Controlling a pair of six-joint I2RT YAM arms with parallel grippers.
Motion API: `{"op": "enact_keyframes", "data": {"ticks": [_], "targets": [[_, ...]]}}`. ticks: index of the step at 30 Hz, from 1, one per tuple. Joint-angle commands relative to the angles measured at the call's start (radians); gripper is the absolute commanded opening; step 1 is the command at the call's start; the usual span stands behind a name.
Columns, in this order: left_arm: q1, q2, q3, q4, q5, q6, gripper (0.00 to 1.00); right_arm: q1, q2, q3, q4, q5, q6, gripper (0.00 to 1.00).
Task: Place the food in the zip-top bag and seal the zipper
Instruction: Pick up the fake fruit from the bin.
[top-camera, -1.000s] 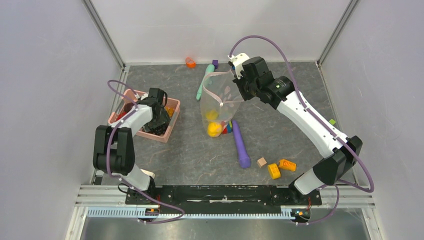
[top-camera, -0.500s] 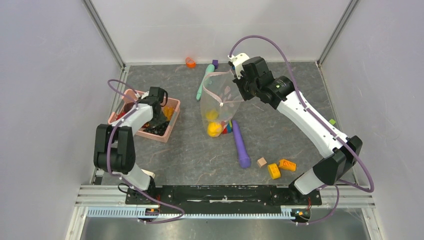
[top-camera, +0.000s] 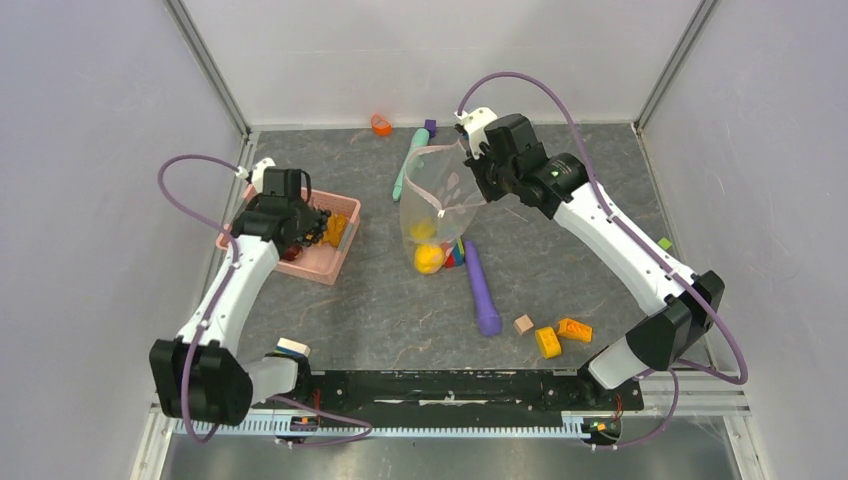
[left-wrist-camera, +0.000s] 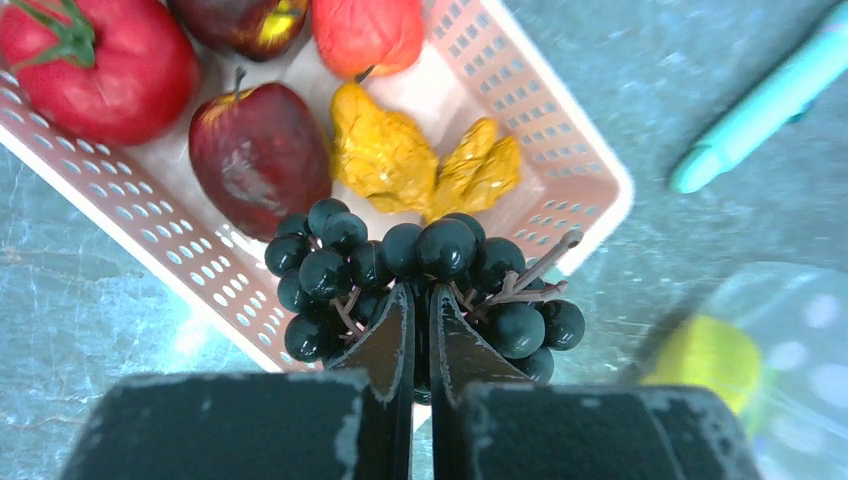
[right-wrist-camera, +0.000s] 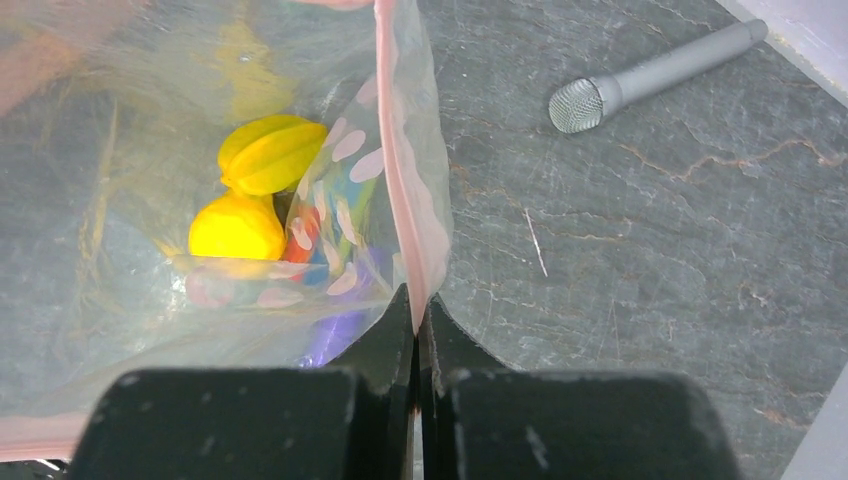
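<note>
Grey stone-patterned table (top-camera: 400, 310) is lying under both arms, with pale walls closing it in. We are working through the loading step. Our left gripper (left-wrist-camera: 420, 296) is pinching shut on a bunch of dark grapes (left-wrist-camera: 440, 250), which is hanging over the near rim of the pink basket (left-wrist-camera: 590, 170).

Our right gripper (right-wrist-camera: 415, 300) is clamping the mouth edge of the bag (right-wrist-camera: 150, 130), with the pink zipper (right-wrist-camera: 405, 150) running away from its jaws. It is holding the bag up with the mouth gaping, well apart from the basket across the table. A yellow starfruit (right-wrist-camera: 270, 152) and a lemon (right-wrist-camera: 238, 228) are already lying at the bottom. We are not seeing the slider tab anywhere.

A tomato (left-wrist-camera: 100, 65) and an apple (left-wrist-camera: 258, 155) are waiting in the basket, so we are judging sealing to be some way off.

Next we are needing to lift the grapes clear of the rim and carry them rightward over the bag's mouth. We should be lowering them inside before letting go. The bunch is looking wide against a floppy opening, so we are expecting it could catch the rim.
</note>
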Motion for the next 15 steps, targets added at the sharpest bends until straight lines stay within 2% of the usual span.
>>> {"op": "enact_keyframes", "data": {"ticks": [1,6,9,15], "targets": [[-0.001,-0.115,0.094,0.030,0.100,0.003,0.02,0.001,-0.044,-0.011,0.062,-0.078,-0.014,0.00],[-0.004,-0.210,0.141,0.184,0.422,-0.009,0.02,0.018,-0.041,0.013,0.084,-0.142,-0.017,0.00],[-0.025,-0.231,0.173,0.278,0.565,-0.036,0.02,0.028,-0.042,0.029,0.096,-0.171,-0.013,0.00],[-0.119,-0.235,0.273,0.416,0.697,-0.050,0.02,0.040,-0.044,0.044,0.130,-0.213,0.015,0.00]]}}
